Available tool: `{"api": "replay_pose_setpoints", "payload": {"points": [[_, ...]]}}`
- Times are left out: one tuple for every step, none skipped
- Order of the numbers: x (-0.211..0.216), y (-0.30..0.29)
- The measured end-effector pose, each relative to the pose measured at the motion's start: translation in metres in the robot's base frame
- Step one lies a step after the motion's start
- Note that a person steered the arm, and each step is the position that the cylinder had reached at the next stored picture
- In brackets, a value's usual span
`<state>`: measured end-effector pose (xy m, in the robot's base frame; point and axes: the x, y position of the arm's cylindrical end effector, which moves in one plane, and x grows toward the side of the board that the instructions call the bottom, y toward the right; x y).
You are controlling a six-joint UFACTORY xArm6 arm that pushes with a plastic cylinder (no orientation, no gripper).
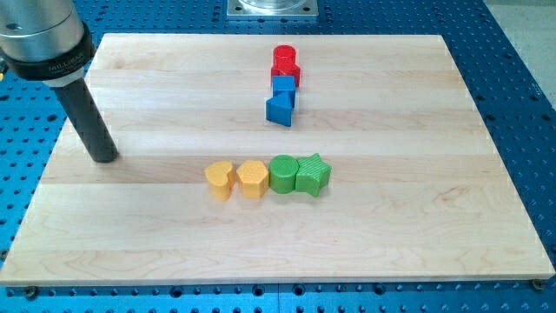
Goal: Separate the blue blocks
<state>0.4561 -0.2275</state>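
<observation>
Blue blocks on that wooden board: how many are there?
2. A blue cube-like block sits just below the red blocks near the view's top; a blue triangular block touches it from below. None appear hidden.

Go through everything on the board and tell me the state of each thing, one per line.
My tip: on the board at the view's left, far from every block.
Blue cube: touching the blue triangular block, not yet separated.
Blue triangular block: just below the cube.
Two red blocks: stacked in line above the blue ones.
Yellow heart, yellow hexagon, green round block, green star: one touching row.
</observation>
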Motion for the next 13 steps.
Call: {"api": "replay_pose_setpoints", "payload": {"points": [[0.000,0.000],[0.000,0.000],[0.001,0.000],[0.007,0.000],[0.008,0.007],[0.002,0.004],[0.007,0.040],[0.019,0.095],[0.018,0.115],[0.018,0.124],[0.008,0.147],[-0.001,0.197],[0.004,0.214]]}}
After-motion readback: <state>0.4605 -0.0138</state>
